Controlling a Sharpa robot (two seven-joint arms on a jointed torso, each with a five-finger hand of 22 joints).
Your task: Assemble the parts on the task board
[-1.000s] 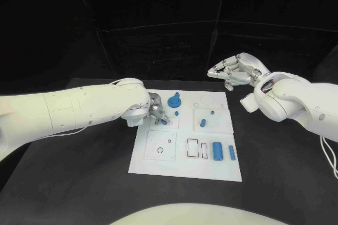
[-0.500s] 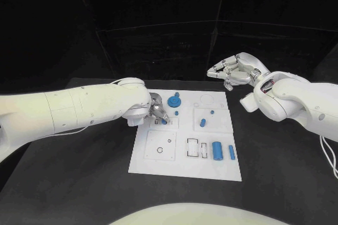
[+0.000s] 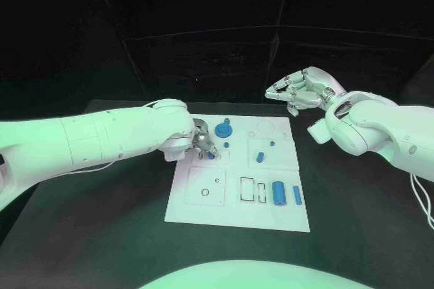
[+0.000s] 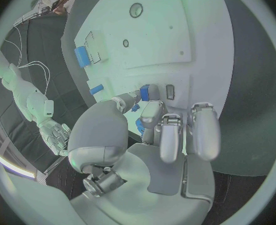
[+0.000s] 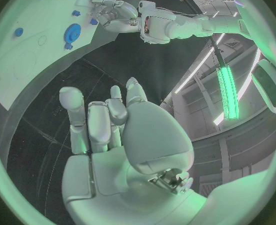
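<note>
task board (image 3: 238,204): blue parts in right recesses | left hand (image 3: 201,141) pinches small blue part (image 3: 211,155) | right hand (image 3: 303,90) curled, empty

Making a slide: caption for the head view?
Left hand holds a blue part over the task board; right hand idles.

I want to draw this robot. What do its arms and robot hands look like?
Both arms are fat, smooth, rounded white shells. Each ends in a shiny silver robot hand, left and right, with chunky metal fingers. A thin pale cable hangs by the right arm.
</note>
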